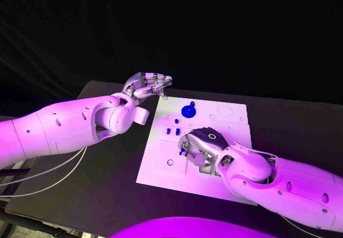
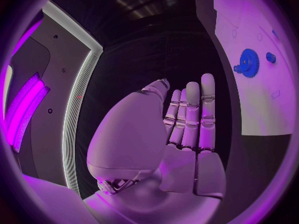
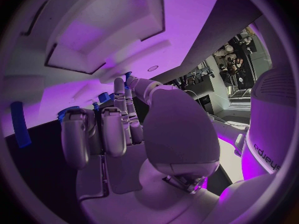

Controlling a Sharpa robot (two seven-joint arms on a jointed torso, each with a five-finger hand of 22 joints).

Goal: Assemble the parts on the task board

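White board [image 1: 229, 119] lying on black table [image 1: 300, 124], carrying blue gear [image 1: 189, 110] and small blue pegs [image 1: 171, 131]. Left hand [image 1: 146, 85] off board's far left corner, fingers straight, close together, empty. Right hand [image 1: 202, 144] over board's middle, fingers curled; hold impossible to tell

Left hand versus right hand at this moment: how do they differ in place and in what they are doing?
The left hand hangs off the task board, beyond its far left corner; the right hand lies over the board's middle. The left hand holds nothing, its fingers straight and close together; the right hand's fingers reach down among small blue parts, though whether they pinch one is unclear. Both are silver hands on white arms.
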